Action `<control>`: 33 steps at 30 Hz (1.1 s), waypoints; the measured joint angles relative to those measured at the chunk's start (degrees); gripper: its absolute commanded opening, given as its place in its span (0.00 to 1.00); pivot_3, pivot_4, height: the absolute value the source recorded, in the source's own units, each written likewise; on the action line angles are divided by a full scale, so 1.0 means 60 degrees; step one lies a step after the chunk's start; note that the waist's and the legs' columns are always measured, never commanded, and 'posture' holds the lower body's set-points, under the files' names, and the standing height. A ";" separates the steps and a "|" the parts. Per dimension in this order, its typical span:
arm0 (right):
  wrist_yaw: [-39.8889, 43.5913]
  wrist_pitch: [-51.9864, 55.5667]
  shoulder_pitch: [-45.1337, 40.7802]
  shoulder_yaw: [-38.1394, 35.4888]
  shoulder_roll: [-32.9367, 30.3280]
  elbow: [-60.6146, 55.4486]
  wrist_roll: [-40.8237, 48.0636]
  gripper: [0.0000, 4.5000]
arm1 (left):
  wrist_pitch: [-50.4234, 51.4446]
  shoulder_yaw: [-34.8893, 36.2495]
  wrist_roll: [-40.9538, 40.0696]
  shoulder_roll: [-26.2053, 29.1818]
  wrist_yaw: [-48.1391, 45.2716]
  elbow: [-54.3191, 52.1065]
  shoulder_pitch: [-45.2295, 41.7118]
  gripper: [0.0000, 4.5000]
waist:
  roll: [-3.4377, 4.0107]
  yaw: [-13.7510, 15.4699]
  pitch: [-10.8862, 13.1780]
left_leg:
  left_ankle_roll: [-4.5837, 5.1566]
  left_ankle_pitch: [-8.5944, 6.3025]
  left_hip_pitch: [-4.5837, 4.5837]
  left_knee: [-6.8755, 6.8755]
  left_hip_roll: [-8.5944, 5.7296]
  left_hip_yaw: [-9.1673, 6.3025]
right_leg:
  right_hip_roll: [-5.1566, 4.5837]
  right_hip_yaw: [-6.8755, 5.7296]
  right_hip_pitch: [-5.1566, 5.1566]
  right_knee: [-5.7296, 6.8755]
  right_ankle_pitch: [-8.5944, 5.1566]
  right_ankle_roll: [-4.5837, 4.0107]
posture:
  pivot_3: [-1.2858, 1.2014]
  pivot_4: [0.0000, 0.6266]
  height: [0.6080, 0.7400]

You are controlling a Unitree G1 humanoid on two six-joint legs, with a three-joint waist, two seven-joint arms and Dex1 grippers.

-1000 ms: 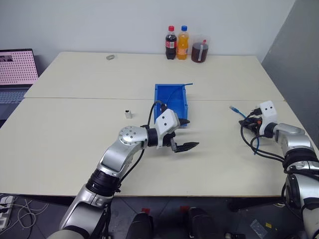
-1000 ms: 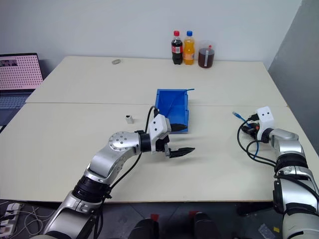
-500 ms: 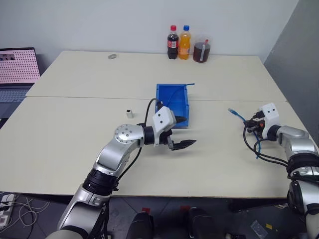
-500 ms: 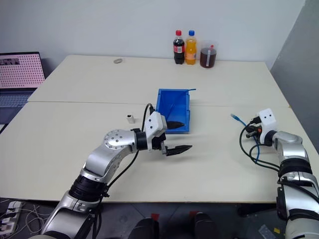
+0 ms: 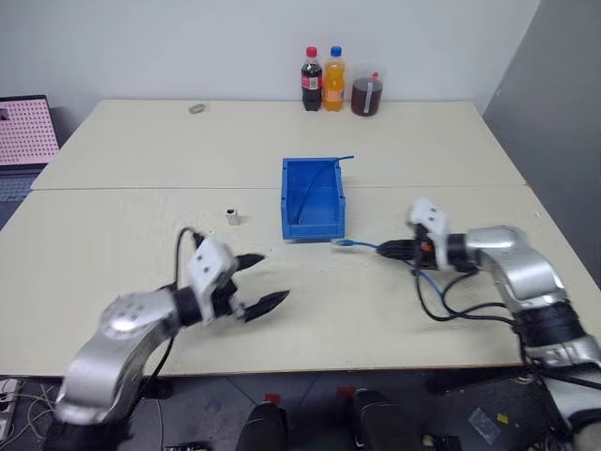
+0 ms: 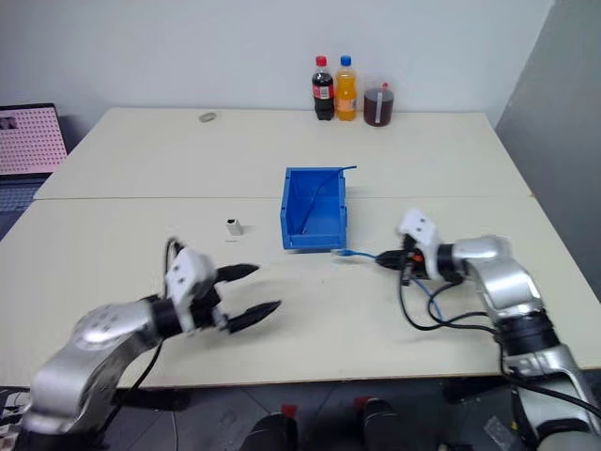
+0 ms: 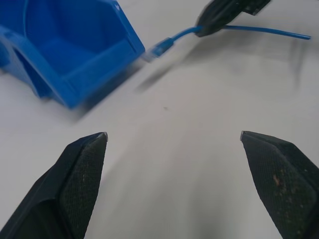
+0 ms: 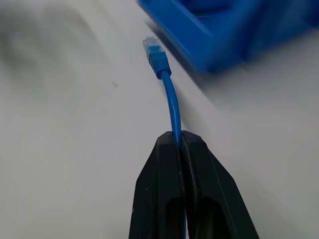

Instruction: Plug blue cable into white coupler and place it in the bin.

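Left wrist view looks out between the left gripper's (image 5: 266,280) two widely parted black fingers, with nothing between them. That gripper has swung away from the front of the bin and now hangs low over the near left of the beige table (image 5: 113,216), its jaws released.

Further in, the right gripper (image 5: 385,249) has swept across from the right edge of the table toward the middle. Its black fingers are clenched on the thin, flexible light-blue network cable (image 8: 171,106), a short way behind the small clear plug (image 8: 150,44). The plug now points left and sits just beside the near right corner of the bright blue rectangular open-top plastic bin (image 5: 314,195), free of the table as far as I can tell.

The tiny white plastic coupler (image 5: 232,217) stands alone, left of the bin and well apart from the plug, untouched.

So the cable is secured and brought to the centre, but mating has not begun. I judge the empty left gripper is next to fetch the coupler.

Two drink bottles (image 5: 331,79) and a jug of dark drink line the far edge.
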 measured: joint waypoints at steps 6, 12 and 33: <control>-0.0320 -0.0650 -0.0704 0.1349 0.1535 0.1325 -0.0736 0.01 | -0.0450 0.0451 0.0138 -0.0429 0.0715 -0.1310 0.2258 1.00 | -0.0001 0.0278 0.0000 | -0.0001 0.0001 -0.0011 0.0005 -0.0009 -0.0008 | -0.0010 -0.0009 -0.0007 0.0005 -0.0004 -0.0012 | 0.52 0.24 1.00; -0.0230 -0.1084 -0.0510 0.1796 0.1865 0.1567 -0.0920 0.23 | -0.0721 0.0604 0.0429 -0.1105 0.1619 -0.1680 0.3365 1.00 | 0.0000 0.0298 0.0001 | -0.0001 0.0000 -0.0011 0.0001 -0.0002 -0.0007 | -0.0006 -0.0011 -0.0013 0.0008 -0.0009 -0.0019 | 0.52 0.24 1.00; -0.0354 0.2477 0.2072 -0.0627 -0.0592 -0.4713 0.1500 0.88 | -0.3067 -0.1616 0.1120 0.0979 -0.2444 0.4422 -0.2977 1.00 | 0.0004 0.0386 -0.0001 | 0.0000 0.0000 -0.0050 -0.0005 -0.0011 -0.0034 | 0.0004 -0.0052 -0.0036 0.0010 0.0008 -0.0076 | 0.52 0.24 1.00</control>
